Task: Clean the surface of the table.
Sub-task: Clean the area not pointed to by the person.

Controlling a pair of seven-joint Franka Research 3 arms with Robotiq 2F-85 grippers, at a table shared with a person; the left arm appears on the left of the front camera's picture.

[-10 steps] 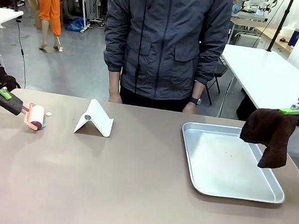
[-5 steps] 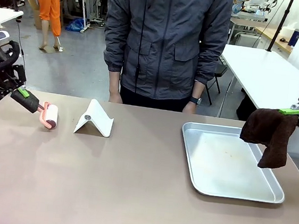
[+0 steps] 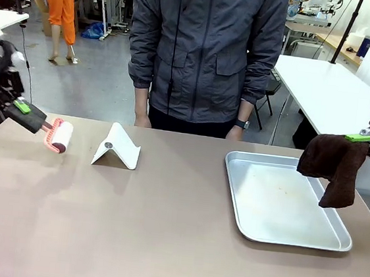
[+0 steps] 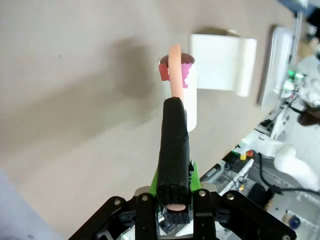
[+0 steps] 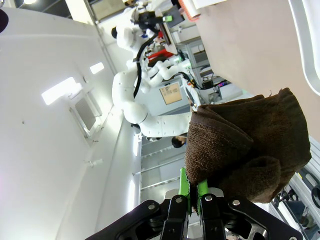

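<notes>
The left gripper (image 3: 24,110) is clamped on the black handle of a lint roller (image 3: 58,136), holding it out over the far left corner of the table (image 3: 161,235), and from the front the white drum seems to hang just above the brownish top, though contact is hard to judge. In the left wrist view the handle (image 4: 173,145) runs straight up between the closed green fingers (image 4: 194,172), with the pink frame hooking over the drum. Just beside the roller sits a folded white stand (image 3: 118,147). Over on the right, the right gripper (image 3: 364,138) pinches a dark brown cloth (image 3: 333,166), which droops over the far right edge of a silver tray (image 3: 280,236). A person in a grey jacket (image 3: 204,48) stands at the table's far side, arms down.
</notes>
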